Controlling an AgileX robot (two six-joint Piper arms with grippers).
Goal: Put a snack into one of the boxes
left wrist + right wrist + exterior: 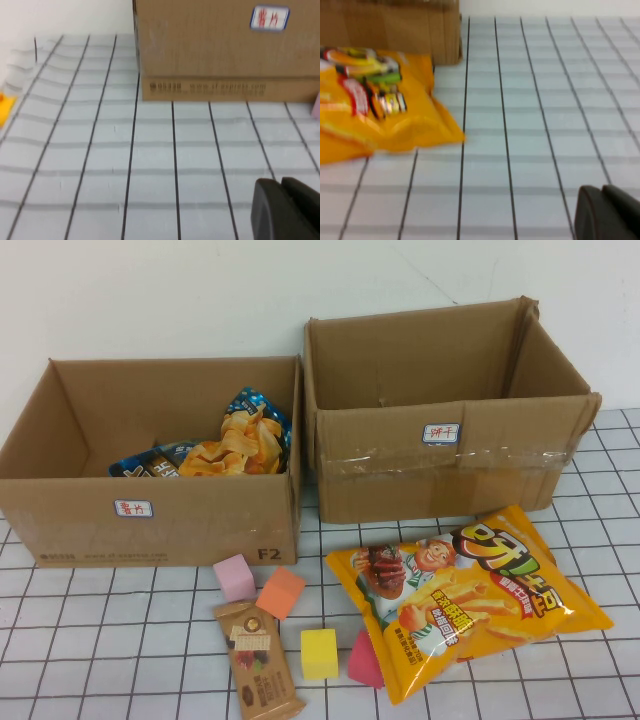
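Note:
A large yellow chip bag [470, 595] lies flat on the gridded table in front of the right cardboard box [450, 465]; it also shows in the right wrist view [375, 107]. A small brown snack bar [257, 658] lies in front of the left cardboard box [150, 510], which holds several snack bags [235, 445]. The left box's front wall shows at the upper right of the left wrist view [225, 50]. Neither arm shows in the high view. My left gripper [282, 200] hovers low over bare table, fingers together and empty. My right gripper [602, 210] is likewise shut and empty, to the right of the chip bag.
Foam cubes lie between the snacks: pink [234, 577], orange [280, 592], yellow [319, 653] and a magenta one [364, 660] partly under the chip bag. A white wall stands behind the boxes. A yellow object [5, 107] sits at the edge of the left wrist view.

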